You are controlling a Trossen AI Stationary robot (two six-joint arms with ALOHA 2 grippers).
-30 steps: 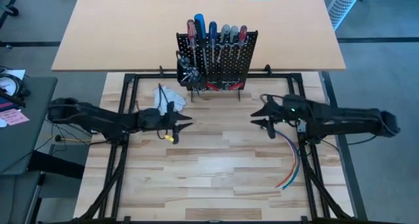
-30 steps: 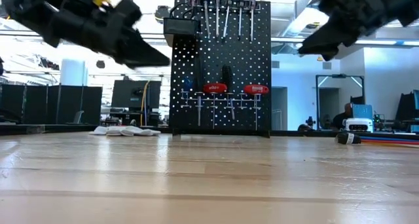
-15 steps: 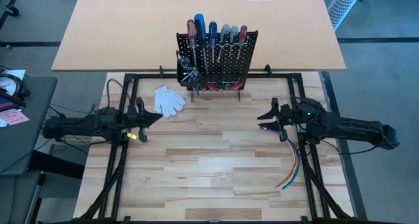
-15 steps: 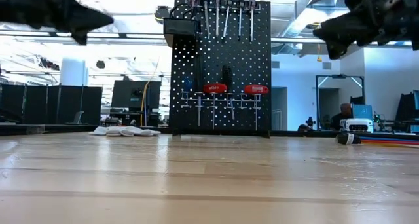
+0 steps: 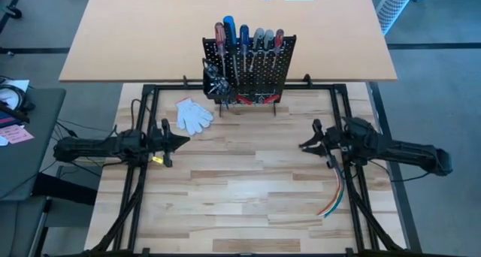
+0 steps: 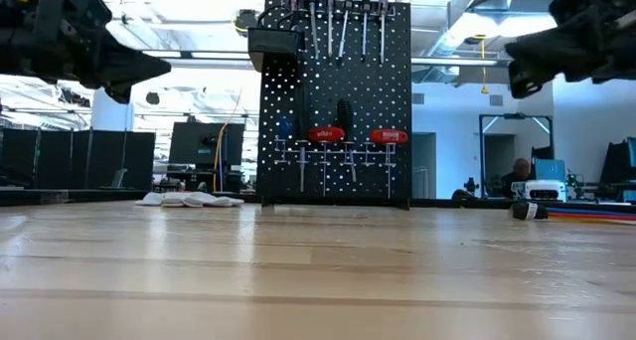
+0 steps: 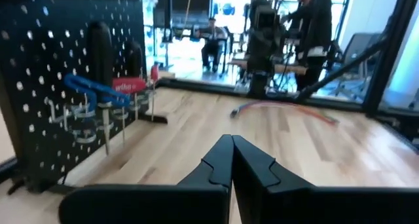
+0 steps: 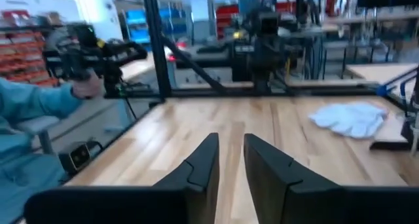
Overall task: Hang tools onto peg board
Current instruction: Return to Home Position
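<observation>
The black peg board stands upright at the table's far middle. Several screwdrivers hang along its top row, and red-handled tools hang lower down. A small black bin sits on its left side. My left gripper is shut and level near the table's left edge, holding nothing. My right gripper is level near the right edge. A narrow gap shows between its fingers, with nothing in it. Both grippers are well short of the board.
White gloves lie left of the board's foot. A bundle of coloured wires lies on the right side, under the right arm. Bare wood lies between the two grippers. A person's teal sleeve shows beyond the table's near side.
My left gripper has drawn back from the table's middle toward its left edge, rising a little. My right gripper has pulled back toward the right edge and tipped to level. Its fingers have come closer together. No tool has moved.
</observation>
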